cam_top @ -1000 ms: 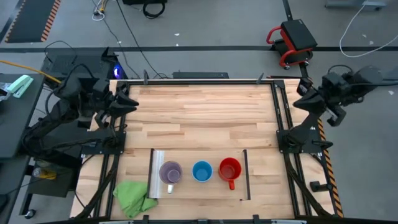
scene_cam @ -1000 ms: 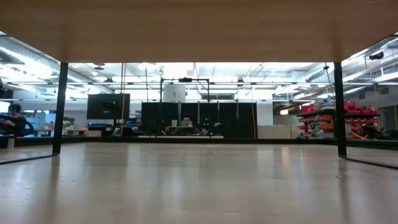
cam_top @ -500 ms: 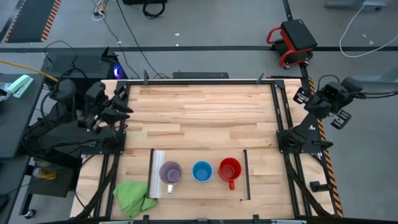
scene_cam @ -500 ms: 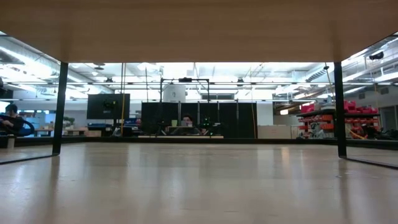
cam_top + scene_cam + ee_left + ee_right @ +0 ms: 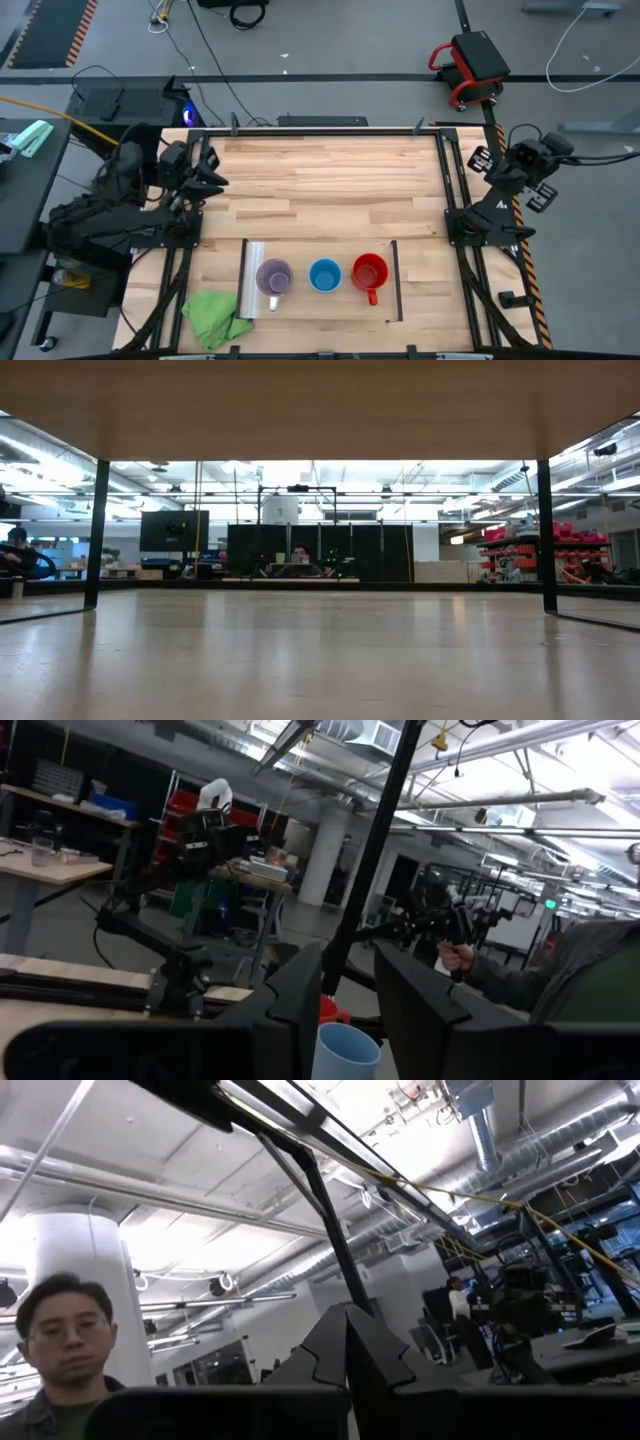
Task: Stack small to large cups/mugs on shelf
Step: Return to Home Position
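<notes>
Three mugs stand upright in a row on the shelf [image 5: 322, 303], a light-wood panel near the table's near edge: pale purple [image 5: 274, 277], bright blue [image 5: 324, 275], red [image 5: 369, 272]. The panel has a silvery strip [image 5: 254, 280] on its left and a dark strip [image 5: 397, 282] on its right. My left gripper [image 5: 213, 177] hovers open over the table's left edge, far from the mugs; its wrist view shows the blue mug [image 5: 345, 1056] beyond the open fingers [image 5: 300, 995]. My right gripper [image 5: 482, 158] is shut at the table's right edge. The low view shows neither arms nor mugs.
A crumpled green cloth [image 5: 215, 318] lies at the near left corner beside the shelf's silvery strip. Bare wooden tabletop [image 5: 330, 185] stretches between the arms. Black frame rails [image 5: 452, 180] run along both side edges. A person's face [image 5: 60, 1340] shows beyond the right gripper.
The right arm has folded in from outside the table toward the right edge, its rear links swinging closer to its base. The left arm has shifted over the left edge, its gripper ending slightly nearer the table's near side. The mugs have not moved.
</notes>
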`<state>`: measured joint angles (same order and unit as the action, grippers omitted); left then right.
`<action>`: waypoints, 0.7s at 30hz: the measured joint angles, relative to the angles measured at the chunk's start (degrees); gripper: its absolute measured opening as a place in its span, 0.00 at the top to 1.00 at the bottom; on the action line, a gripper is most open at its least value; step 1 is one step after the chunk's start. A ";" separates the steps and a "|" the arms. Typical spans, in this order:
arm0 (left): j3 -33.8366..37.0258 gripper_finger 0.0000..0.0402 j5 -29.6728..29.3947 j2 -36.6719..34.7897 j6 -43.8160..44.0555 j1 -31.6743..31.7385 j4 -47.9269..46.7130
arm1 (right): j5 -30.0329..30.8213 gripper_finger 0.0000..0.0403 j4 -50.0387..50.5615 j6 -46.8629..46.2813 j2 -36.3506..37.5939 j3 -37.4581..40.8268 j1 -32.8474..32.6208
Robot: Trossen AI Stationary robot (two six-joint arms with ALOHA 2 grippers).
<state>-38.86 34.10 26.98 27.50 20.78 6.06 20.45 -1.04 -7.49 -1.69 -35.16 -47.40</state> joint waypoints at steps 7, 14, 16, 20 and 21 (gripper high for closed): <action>3.36 0.74 -1.01 -2.82 0.60 -0.05 0.66 | 0.02 0.98 -7.75 0.05 1.57 6.55 0.00; 9.21 0.74 -1.47 -3.89 2.69 -0.07 11.11 | 0.00 0.98 -15.35 0.06 1.59 11.70 0.00; 10.82 0.74 -1.48 -3.91 3.64 -0.07 13.52 | 0.02 0.98 -18.31 -0.11 1.61 13.27 0.00; 14.60 0.74 -1.50 -3.89 5.88 -0.07 16.96 | 0.02 0.98 -23.03 -0.40 1.61 17.35 0.00; 15.61 0.74 -1.51 -3.89 6.37 -0.07 18.23 | 0.00 0.98 -25.34 -0.43 1.61 18.58 0.00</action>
<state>-23.25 32.58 23.09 33.87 20.71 24.29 20.45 -26.39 -7.92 -0.08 -16.58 -47.40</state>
